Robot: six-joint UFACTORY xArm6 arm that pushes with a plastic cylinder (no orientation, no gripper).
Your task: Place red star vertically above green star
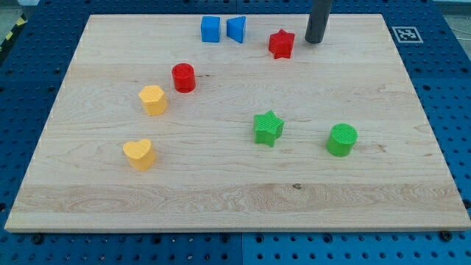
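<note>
The red star (281, 44) lies near the view's top, right of centre. The green star (268, 128) lies lower, almost straight below it, a little to the left. My tip (315, 40) stands on the board just to the right of the red star, a small gap apart from it. The dark rod rises from there out of the view's top edge.
A blue cube (211, 29) and a blue triangular block (236, 29) sit left of the red star. A red cylinder (183, 77), a yellow hexagon block (153, 100) and a yellow heart (138, 154) lie at the left. A green cylinder (341, 140) lies right of the green star.
</note>
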